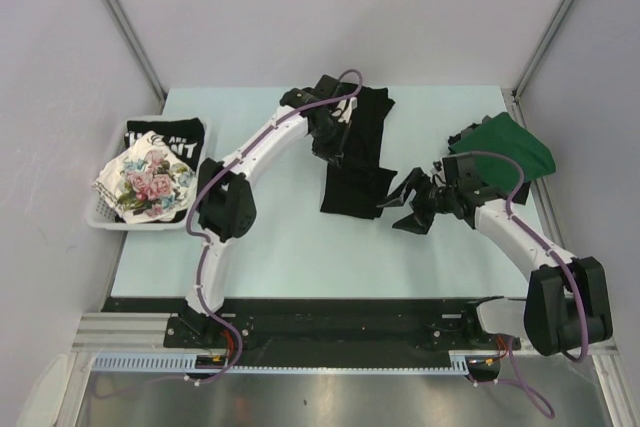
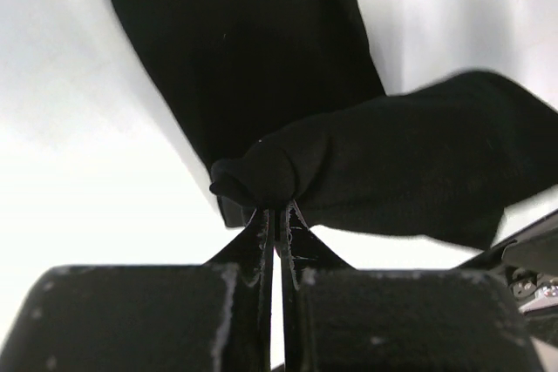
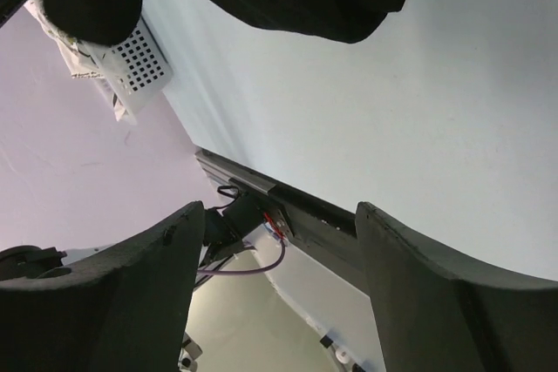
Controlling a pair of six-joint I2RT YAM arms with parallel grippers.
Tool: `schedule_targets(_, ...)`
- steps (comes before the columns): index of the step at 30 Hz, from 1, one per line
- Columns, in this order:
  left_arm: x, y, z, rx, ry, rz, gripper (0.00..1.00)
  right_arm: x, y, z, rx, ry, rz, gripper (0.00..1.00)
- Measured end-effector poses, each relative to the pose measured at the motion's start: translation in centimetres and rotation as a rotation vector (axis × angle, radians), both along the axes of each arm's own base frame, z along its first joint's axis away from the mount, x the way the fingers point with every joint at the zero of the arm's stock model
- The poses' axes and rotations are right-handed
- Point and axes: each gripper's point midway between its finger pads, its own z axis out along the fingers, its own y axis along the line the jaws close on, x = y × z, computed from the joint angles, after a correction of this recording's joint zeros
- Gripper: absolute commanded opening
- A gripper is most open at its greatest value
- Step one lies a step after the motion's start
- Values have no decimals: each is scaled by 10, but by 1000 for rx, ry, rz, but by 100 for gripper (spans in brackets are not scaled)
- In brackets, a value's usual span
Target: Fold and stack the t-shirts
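The pale table (image 1: pixel 300 257) carries the plain black t-shirt (image 1: pixel 355 182) at its centre, pinched by the left gripper (image 2: pixel 275 213). The dark green t-shirt (image 1: pixel 515 147) lies far right, behind the spread right gripper (image 1: pixel 402 212). At the left, the basket (image 1: pixel 125 226) holds the floral t-shirt (image 1: pixel 148 185) over the lettered black one (image 1: pixel 165 135), whose writing is partly hidden.

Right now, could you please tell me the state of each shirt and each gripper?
plain black t-shirt: lying on the table, partly folded, one bunch pinched by the left gripper.
dark green t-shirt: heaped at the table's right side, not gripped.
lettered black t-shirt: in the basket, partly under the floral one.
floral t-shirt: crumpled, on top in the basket.
left gripper: shut on the plain black t-shirt.
right gripper: open, empty.
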Motion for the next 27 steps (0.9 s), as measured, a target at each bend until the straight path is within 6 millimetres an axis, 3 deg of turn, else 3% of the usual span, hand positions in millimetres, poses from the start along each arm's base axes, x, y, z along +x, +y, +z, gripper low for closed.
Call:
schedule_targets(6, 18, -10, -11, -9, -18, 5, 0, 3, 3, -7, 2, 29, 21, 77)
schedule_targets(18, 64, 15, -16, -10, -98, 109, 0, 0, 4, -5, -2, 20, 69, 80)
schedule_targets(27, 85, 10, -15, -56, -159, 119, 0, -2, 4, -8, -7, 30, 73, 82)
